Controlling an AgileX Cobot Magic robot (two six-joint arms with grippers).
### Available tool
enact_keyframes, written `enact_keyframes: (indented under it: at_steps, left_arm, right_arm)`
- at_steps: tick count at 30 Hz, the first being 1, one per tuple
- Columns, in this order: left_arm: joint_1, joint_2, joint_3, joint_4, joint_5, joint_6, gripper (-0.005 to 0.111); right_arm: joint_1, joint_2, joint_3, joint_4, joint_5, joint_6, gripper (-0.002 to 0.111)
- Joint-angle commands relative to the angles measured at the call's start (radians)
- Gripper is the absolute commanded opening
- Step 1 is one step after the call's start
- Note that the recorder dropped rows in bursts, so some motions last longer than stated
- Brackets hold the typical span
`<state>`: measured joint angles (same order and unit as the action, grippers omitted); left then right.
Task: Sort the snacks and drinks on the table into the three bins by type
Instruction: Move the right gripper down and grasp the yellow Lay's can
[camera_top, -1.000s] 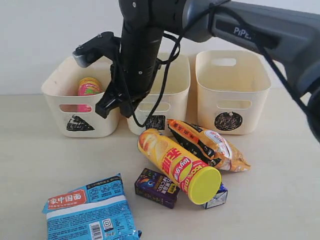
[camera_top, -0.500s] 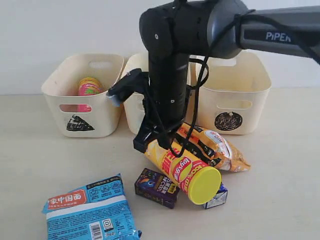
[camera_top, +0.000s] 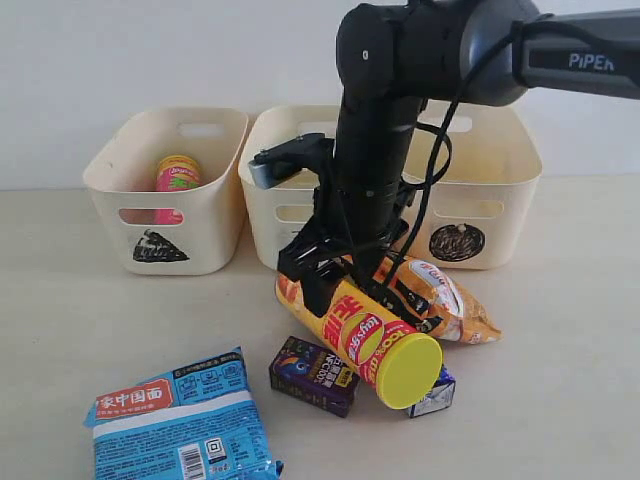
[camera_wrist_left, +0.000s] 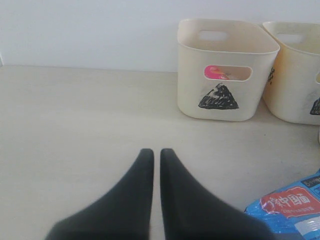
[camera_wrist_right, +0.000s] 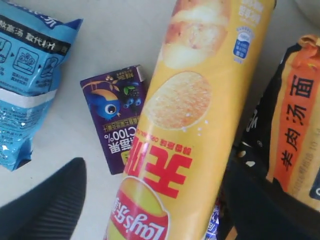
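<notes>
Right hand (camera_wrist_right: 156, 165): fingers (camera_wrist_right: 47, 205) apart, one on each side of the orange chip tube (camera_top: 355, 330), near the end opposite its yellow lid (camera_top: 408, 372). One finger stands clear of the tube. Contact at the other finger cannot be determined.

The directions below are read on the exterior view. The tube lies on its side on the worktop (camera_top: 90, 320), with the lid end toward 5 o'clock. The orange-black bag (camera_top: 435, 290) lies against it at 2 o'clock. The purple carton (camera_top: 313, 375) sits at 7 o'clock, with one edge tucked under the tube. The white and blue carton (camera_top: 437, 395) is partly hidden behind the lid at 4 o'clock. The blue-white packet (camera_top: 175, 420) lies apart at 8 o'clock.

The bins stand in a row at 12 o'clock. The triangle bin (camera_top: 215, 215) at 10 o'clock holds the pink chip tube (camera_top: 178, 180), upright. The square bin (camera_top: 272, 195) is partly behind the arm. The circle bin (camera_top: 485, 175) stands at 1 o'clock.

Left hand (camera_wrist_left: 155, 162): fingers together, nothing between them, over bare worktop and facing the triangle bin.
</notes>
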<state>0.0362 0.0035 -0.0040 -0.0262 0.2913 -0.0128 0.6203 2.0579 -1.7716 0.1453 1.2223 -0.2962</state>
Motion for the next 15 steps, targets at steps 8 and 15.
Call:
enact_keyframes:
  at_steps: [8, 15]
  left_arm:
    - [0.001, -0.004, 0.004, -0.011, 0.001, 0.003, 0.004]
    - [0.001, -0.004, 0.004, -0.011, 0.001, 0.003, 0.004]
  right_arm:
    - [0.005, 0.048, 0.007, 0.006, -0.001, -0.001, 0.074]
    - [0.008, 0.088, 0.007, -0.018, -0.001, -0.01, 0.074]
